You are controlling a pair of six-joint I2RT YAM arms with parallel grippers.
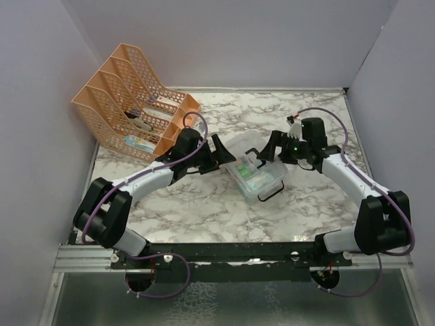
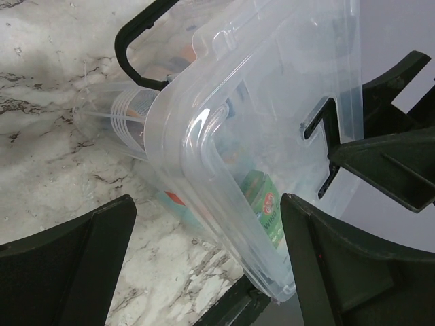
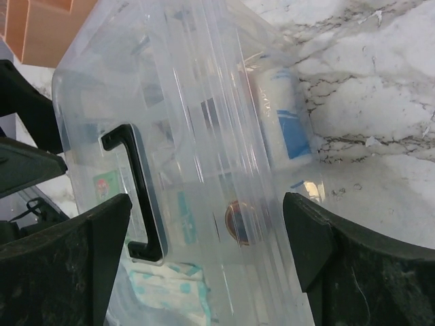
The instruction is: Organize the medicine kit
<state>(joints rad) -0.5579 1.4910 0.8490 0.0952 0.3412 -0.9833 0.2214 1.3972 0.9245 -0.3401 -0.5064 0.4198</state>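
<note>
A clear plastic medicine box (image 1: 255, 176) with its lid on and black latches sits mid-table, holding packets and a green sachet (image 2: 264, 207). My left gripper (image 1: 223, 153) is open at the box's left end, its jaws straddling a corner of the box (image 2: 224, 176). My right gripper (image 1: 266, 151) is open at the far right end, jaws spread over the lid (image 3: 204, 156) beside a black latch (image 3: 136, 190). Neither gripper grips anything. A white roll with blue print (image 3: 282, 115) shows through the box wall.
An orange mesh file organizer (image 1: 132, 102) stands at the back left with small items inside. White walls enclose the marble table (image 1: 204, 210) on the left, back and right.
</note>
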